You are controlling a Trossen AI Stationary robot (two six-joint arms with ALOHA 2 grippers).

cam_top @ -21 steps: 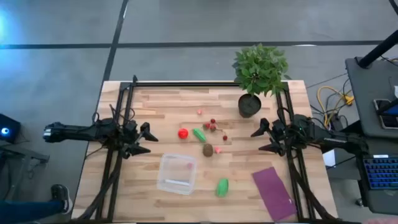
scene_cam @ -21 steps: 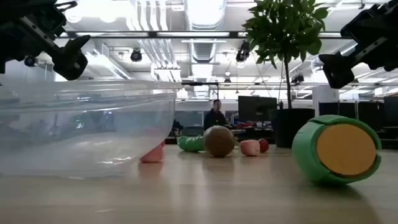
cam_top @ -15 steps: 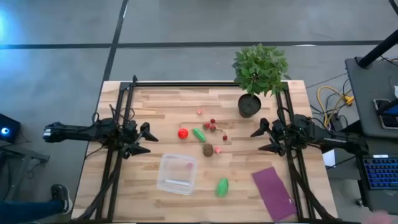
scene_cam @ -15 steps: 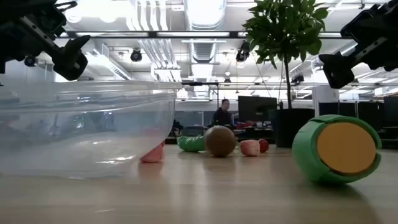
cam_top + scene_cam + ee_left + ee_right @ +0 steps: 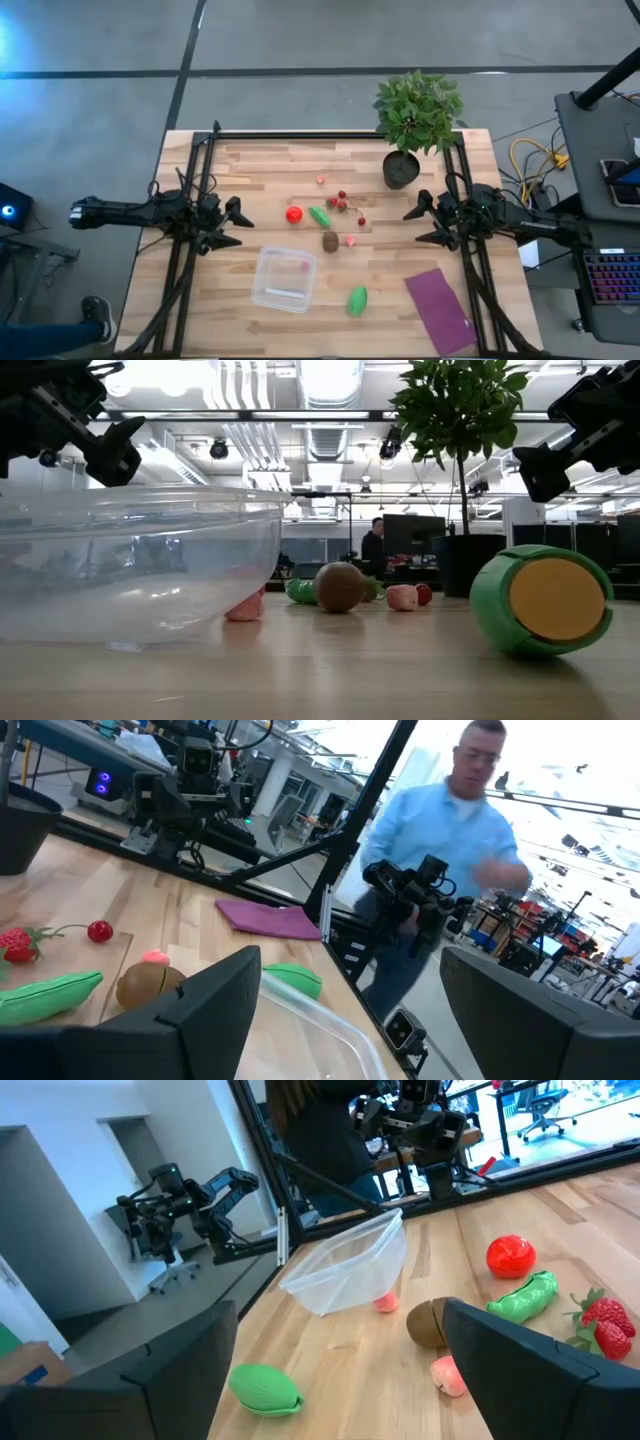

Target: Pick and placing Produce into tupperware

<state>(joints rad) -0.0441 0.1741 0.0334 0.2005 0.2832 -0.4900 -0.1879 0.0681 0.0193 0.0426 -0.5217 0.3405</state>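
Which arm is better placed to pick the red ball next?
Probably left. The red ball lies nearer the left pincer than the right pincer; both pincers are open and hover over the table's sides.

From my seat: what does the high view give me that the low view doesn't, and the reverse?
High view only: the purple cloth and the red ball. Low view only: the green piece's flat orange end and the room behind. Both: the tupperware, brown oval, potted plant and both pincers.
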